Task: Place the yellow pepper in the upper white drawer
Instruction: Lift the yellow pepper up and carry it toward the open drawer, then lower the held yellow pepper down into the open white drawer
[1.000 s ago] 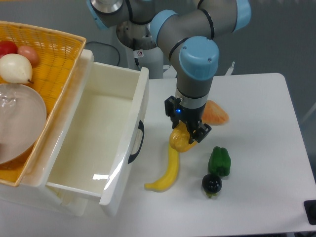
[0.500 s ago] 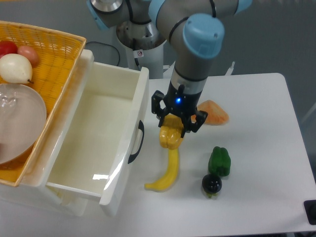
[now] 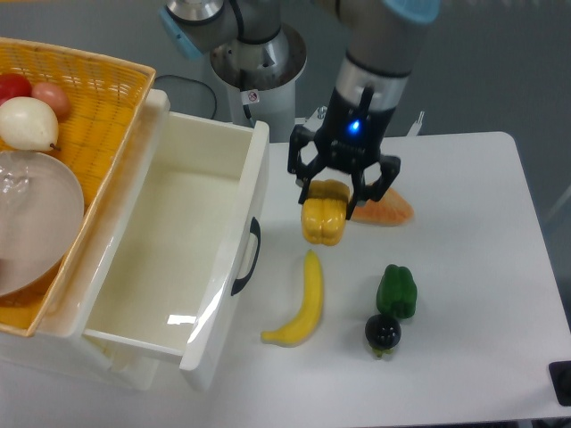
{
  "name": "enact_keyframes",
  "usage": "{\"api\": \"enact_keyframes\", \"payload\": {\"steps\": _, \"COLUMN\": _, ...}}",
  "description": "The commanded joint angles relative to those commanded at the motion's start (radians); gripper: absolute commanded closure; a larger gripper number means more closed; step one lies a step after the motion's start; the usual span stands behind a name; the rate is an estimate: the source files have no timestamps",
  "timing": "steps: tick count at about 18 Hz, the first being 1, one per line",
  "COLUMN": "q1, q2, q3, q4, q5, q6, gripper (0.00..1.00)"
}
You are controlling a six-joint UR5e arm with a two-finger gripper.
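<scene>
At nine o'clock I see the large glossy white plastic drawer (image 3: 192, 254) standing open. Right of its black handle, my gripper (image 3: 332, 194) has its jaws clenched on the blocky golden-yellow pepper (image 3: 325, 214), held above the white worktop (image 3: 473, 267), the long yellow banana (image 3: 302, 305) at six o'clock below.

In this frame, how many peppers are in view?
2. The glossy golden-yellow bell pepper hangs in the gripper above the table, right of the open white drawer. The small green pepper lies on the table, right of the long yellow banana.
</scene>
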Motion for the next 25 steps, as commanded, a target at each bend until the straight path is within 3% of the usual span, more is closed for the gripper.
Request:
{"api": "enact_keyframes", "payload": {"steps": 2, "q1": -0.009, "q2": 0.002, "q3": -0.005, "q4": -0.005, "q5": -0.048, "q6": -0.101, "gripper": 0.88}}
{"api": "enact_keyframes", "payload": {"steps": 6, "q1": -0.055, "q2": 0.015, "q3": -0.020, "q4": -0.028, "q5": -0.048, "q6": -0.137, "gripper": 0.86}}
{"api": "enact_keyframes", "payload": {"steps": 12, "q1": -0.152, "q2": 0.017, "q3": -0.041, "q4": -0.037, "q5": -0.037, "q6": -0.140, "gripper": 0.86}}
{"api": "enact_keyframes", "payload": {"steps": 25, "q1": -0.244, "q2": 0.012, "q3": -0.052, "q4": -0.071, "q5": 0.001, "q6": -0.142, "gripper": 0.85}}
